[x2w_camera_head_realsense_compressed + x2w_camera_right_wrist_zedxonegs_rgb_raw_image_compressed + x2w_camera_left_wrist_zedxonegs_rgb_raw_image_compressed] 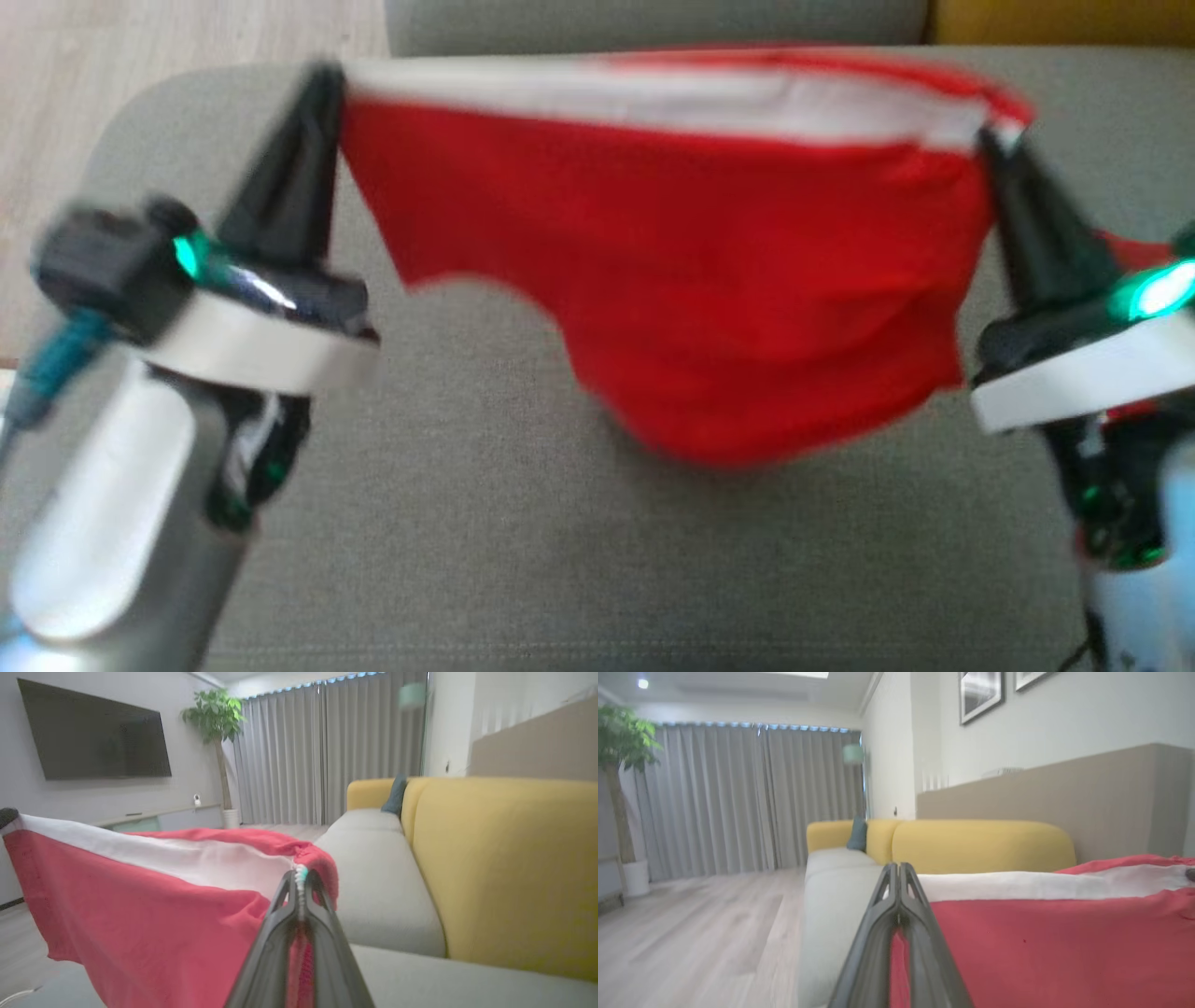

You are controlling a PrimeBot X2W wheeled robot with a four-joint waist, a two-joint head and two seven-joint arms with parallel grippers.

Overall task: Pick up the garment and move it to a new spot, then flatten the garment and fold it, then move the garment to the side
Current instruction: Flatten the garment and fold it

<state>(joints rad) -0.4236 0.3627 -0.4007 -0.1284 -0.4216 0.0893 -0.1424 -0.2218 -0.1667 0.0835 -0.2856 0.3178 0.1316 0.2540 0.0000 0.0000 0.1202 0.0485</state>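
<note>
Both arms reach forward, spread wide — left end effector (325,84) at upper left, right end effector (991,140) at upper right, each pinched shut on a garment (672,261) corner, fingers angled inward.

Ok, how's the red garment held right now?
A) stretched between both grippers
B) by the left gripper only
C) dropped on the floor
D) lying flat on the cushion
A: the left gripper and right gripper each pinch a top corner of the garment, which spans between them.

One garment (672,280), two end effectors (327,79) (990,140)
</note>
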